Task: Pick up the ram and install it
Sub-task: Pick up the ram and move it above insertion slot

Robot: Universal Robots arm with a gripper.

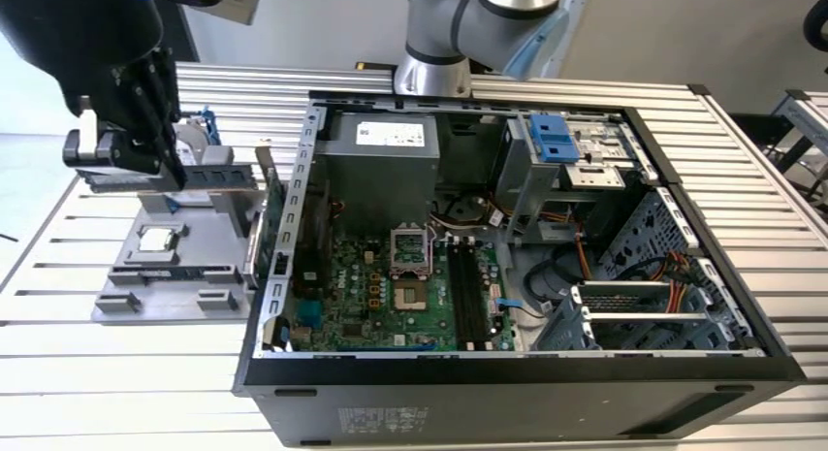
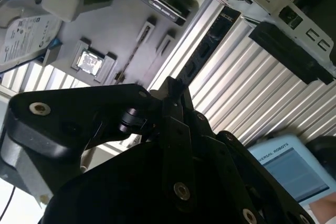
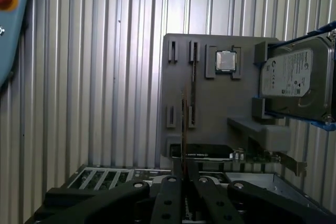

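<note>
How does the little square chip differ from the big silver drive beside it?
The processor chip is small and square; the hard drive is far larger and oblong. The processor chip sits in a recess inside the gray holder, while the hard drive reaches past its edge. The hard drive carries blue brackets and a white label; the processor chip shows bare metal. Both are silver and rest on that holder.

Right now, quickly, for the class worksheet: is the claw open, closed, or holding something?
The claw is closed, holding the ram edge-on above the grey tray.
</note>
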